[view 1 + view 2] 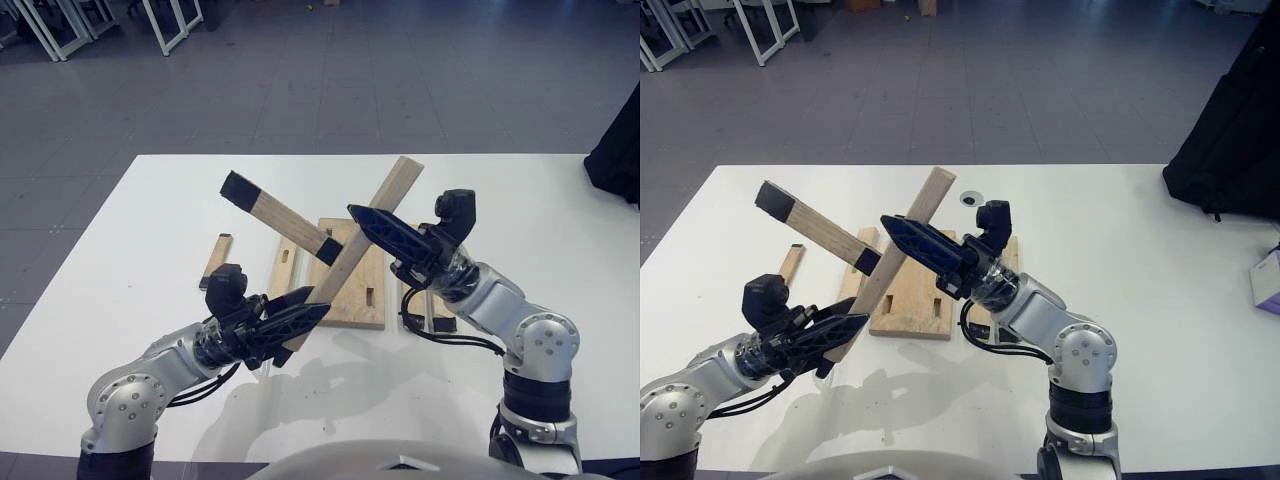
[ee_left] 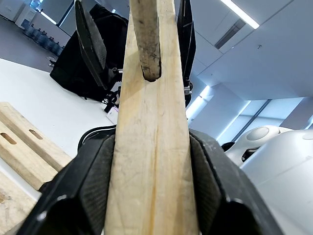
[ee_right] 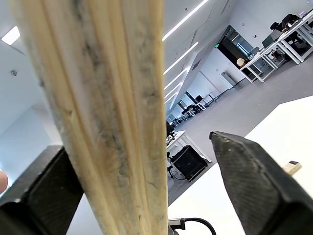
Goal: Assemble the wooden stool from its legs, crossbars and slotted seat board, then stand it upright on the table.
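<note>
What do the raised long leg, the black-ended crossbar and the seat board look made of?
Long leg: pale unfinished-looking wood, grain lines and grey scuffs showing. Crossbar: same light wood, ends black, likely painted or capped. Seat board: light wood, matte, with cut slots.

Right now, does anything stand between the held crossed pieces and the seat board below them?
Nothing visible does. The crossed pieces hang in open air above the seat board, with the left end effector gripping one piece's lower end near the board's front edge.

Bare, matt, smudged wooden leg (image 1: 385, 205)
</note>
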